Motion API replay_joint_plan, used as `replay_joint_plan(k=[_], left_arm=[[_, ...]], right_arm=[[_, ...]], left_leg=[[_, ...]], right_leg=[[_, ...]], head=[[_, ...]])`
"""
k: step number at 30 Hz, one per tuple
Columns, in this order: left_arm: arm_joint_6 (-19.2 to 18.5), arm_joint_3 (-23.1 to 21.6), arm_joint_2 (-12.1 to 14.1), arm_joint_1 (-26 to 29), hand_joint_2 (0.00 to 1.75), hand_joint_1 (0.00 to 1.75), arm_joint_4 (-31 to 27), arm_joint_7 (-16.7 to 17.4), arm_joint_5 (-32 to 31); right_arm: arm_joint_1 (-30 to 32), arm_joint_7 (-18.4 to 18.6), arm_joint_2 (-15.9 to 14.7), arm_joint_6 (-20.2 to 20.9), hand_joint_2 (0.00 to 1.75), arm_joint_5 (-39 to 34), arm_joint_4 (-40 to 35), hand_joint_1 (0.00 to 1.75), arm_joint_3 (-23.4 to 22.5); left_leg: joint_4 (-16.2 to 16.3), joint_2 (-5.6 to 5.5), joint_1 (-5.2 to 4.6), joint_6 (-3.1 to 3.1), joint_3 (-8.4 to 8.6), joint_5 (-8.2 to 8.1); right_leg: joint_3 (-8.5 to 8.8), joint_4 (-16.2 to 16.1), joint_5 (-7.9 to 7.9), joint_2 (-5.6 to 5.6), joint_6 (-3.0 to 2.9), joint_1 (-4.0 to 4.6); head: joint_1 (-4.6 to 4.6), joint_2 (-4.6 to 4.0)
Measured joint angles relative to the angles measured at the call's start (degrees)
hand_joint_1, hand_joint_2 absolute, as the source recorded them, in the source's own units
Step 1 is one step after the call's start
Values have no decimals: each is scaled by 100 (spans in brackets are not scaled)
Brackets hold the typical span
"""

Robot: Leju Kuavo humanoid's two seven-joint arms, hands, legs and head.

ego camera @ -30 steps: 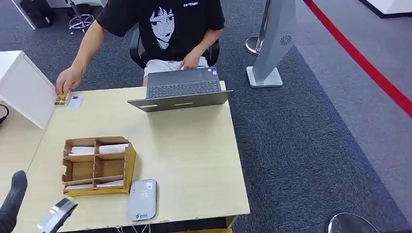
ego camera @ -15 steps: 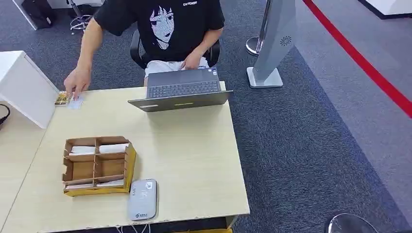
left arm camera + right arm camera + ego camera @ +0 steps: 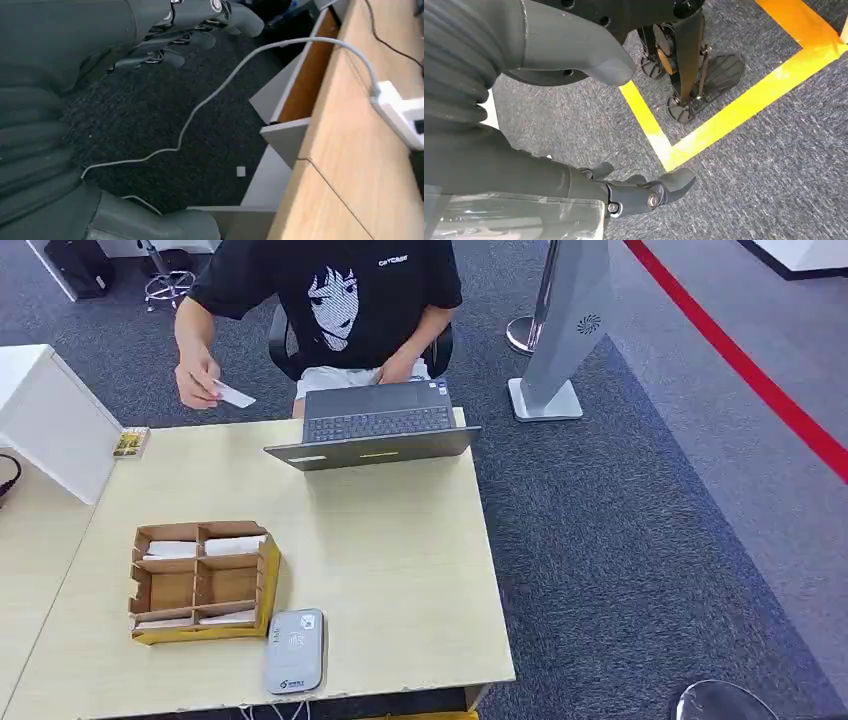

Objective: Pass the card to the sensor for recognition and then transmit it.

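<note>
A person seated behind the table holds a white card in the air, beyond the table's far left corner. The grey card sensor lies flat at the near edge of the table. Beside it stands a cardboard divider box with white cards in some compartments. My left hand hangs below the table edge over dark carpet, fingers stretched out, holding nothing. My right hand hangs over the carpet near yellow floor tape, thumb apart from the fingers, empty.
An open laptop sits at the far edge in front of the person. A white box stands at the far left with a small yellow item beside it. A white cable runs to a power strip.
My left arm has dropped out of the head view from the lower left corner. The person picked the white card off the table's far left corner and raised it.
</note>
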Motion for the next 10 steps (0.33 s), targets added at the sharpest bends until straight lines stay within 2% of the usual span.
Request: replay_joint_plan(k=[2,4,6,8,9,10], left_arm=[[-2,116,2,-70,175,0,127,7,-18],[-2,254,18,-198,175,0,343,269,-191],[-52,433,138,-374,175,0,843,459,-330],[27,605,326,-534,175,2,1704,735,-521],[191,647,418,-618,175,171,2019,1046,-619],[486,669,503,-679,175,175,2427,1396,-858]], right_arm=[[1,-4,0,2,175,7,-2,0,-7],[5,-24,0,35,175,70,-2,0,-9],[3,-22,0,107,175,177,-2,0,-9],[1,64,-2,208,175,355,-2,0,-7],[0,129,-9,267,175,479,-2,0,2],[0,199,-20,326,175,615,-2,175,29]], left_leg=[[0,0,1,0,0,0],[0,-4,-1,0,-1,1],[-1,-8,0,0,0,1],[0,-8,2,0,2,1],[0,-8,2,0,3,1],[0,-7,1,0,7,1]], right_leg=[[1,0,0,0,0,0],[3,0,0,-5,0,0],[9,0,0,-8,0,-1],[10,0,0,-8,-1,-1],[11,0,0,-8,-1,-1],[10,0,0,-8,-1,-1]], head=[[2,0],[0,0],[0,0],[4,0],[2,0],[0,0]])
